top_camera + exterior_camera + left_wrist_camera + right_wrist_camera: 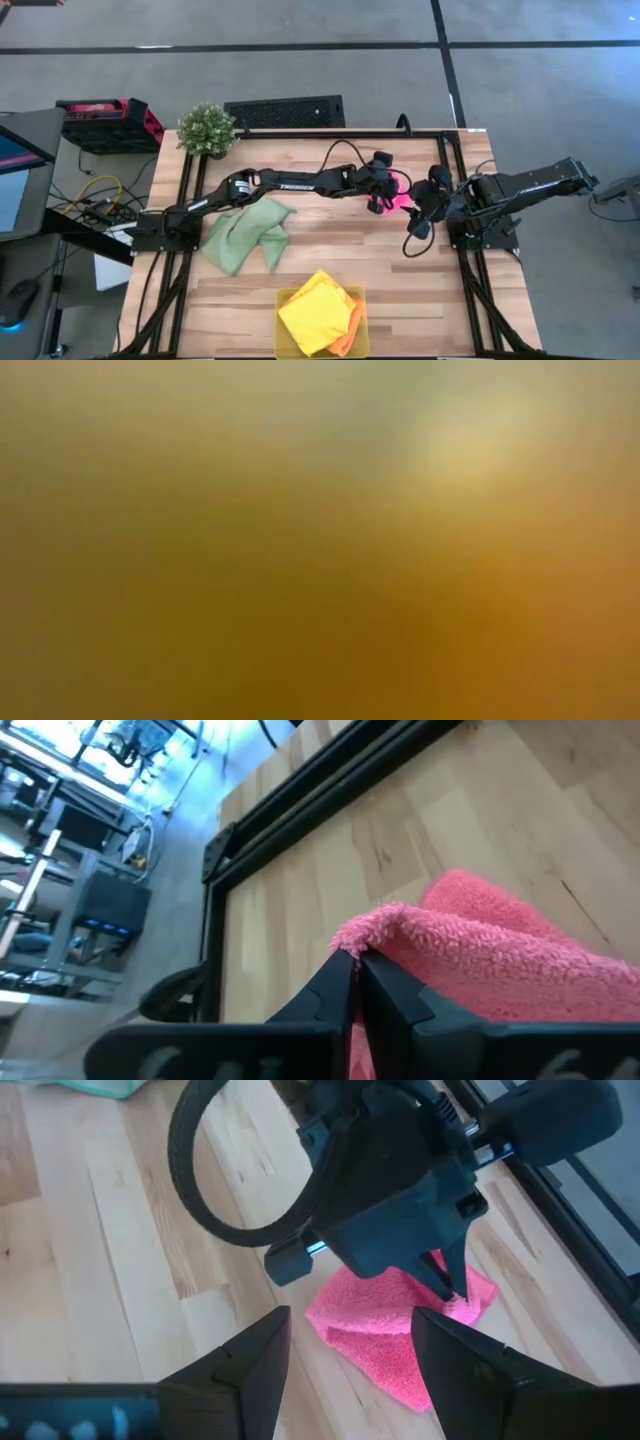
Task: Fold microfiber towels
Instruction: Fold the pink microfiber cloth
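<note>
Left gripper pinches the pink towel edge, so it should carry the fold across low while the right gripper waits agape.

Wooden table: lying inside a black frame. Potted plant: standing at its far left corner. Black vent grille: lying on the floor behind. Red case: sitting off-table, left. Translucent yellow tray: resting at the near edge.
</note>
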Controlling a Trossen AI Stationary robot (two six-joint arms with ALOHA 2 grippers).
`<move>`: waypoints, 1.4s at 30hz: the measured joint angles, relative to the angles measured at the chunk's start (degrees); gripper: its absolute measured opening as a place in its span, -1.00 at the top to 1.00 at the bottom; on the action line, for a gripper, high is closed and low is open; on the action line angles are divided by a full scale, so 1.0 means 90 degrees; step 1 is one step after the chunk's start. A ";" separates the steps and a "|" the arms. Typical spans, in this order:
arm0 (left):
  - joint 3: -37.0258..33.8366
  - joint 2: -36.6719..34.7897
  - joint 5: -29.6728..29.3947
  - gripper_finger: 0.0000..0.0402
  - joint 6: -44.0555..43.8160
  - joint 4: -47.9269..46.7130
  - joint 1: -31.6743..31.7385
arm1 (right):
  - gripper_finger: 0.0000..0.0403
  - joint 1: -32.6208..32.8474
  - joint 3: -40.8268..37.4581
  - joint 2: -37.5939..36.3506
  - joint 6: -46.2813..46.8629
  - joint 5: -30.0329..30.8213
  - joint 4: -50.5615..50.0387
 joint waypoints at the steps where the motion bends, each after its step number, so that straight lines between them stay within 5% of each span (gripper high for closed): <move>1: 0.0000 0.0000 -0.0041 0.93 0.0000 0.0030 -0.0007 | -0.16 0.0000 0.0000 0.0000 0.0002 0.0000 0.0000; 11: 0.0000 0.0000 -0.0259 0.51 0.0005 0.0087 -0.0023 | -0.16 0.0000 0.0000 0.0000 0.0002 0.0000 0.0002; 20: 0.0491 -0.0080 -0.1817 0.46 -0.0007 -0.0585 -0.0243 | -0.16 -0.0002 0.0000 0.0005 0.0005 0.0000 0.0000; 26: 0.0833 -0.0087 -0.0490 0.45 -0.0604 -0.2531 -0.0217 | -0.16 -0.0007 0.0000 0.0005 0.0005 0.0005 -0.0002; 29: 0.0687 -0.0062 0.0290 0.45 -0.0702 -0.2583 -0.0139 | -0.16 -0.0005 0.0000 0.0005 0.0005 0.0002 0.0000; 42: -0.0110 -0.0030 0.0408 0.45 -0.0716 -0.1315 0.0067 | -0.16 0.0000 0.0000 0.0005 0.0005 0.0000 0.0007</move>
